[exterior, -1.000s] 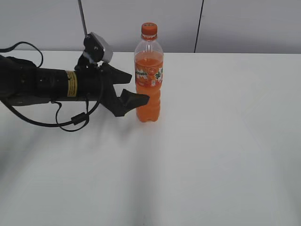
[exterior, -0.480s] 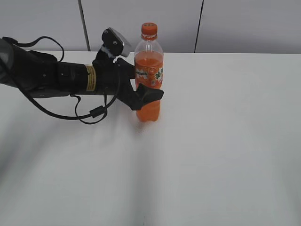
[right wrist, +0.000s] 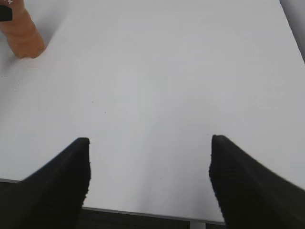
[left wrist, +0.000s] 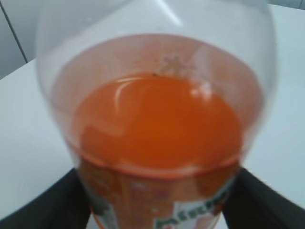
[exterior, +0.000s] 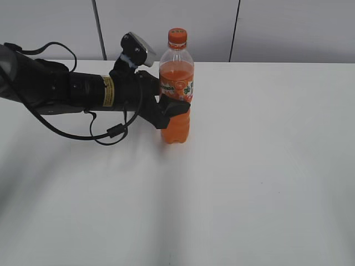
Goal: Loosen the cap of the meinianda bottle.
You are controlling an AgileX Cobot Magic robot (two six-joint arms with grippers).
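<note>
A: How far along is this?

B: Early, I'd say. Nearest the camera the table (exterior: 233,194) is bare, and the right gripper (right wrist: 148,176) hangs over it with its fingers spread wide, holding nothing, well apart from the bottle (exterior: 176,91). It isn't in the exterior view at all.

A: And the left one?

B: The left gripper (exterior: 169,105) reaches in from the left and has the bottle between its fingers at the label band. The wrist view shows a dark finger (left wrist: 43,210) on each side of the body, seemingly clamped on it. The bottle stands upright in the table's far half, about midway from left to right.

A: The cap (exterior: 177,36)?

B: On the neck, untouched as far as I can see. So the bracing looks done; gripping and twisting the cap is all left, presumably for the right arm.

A: Anything different from a moment back?

B: A second ago the left gripper was short of the bottle. Half a second ago it was already around it; since then, hardly any change.
</note>
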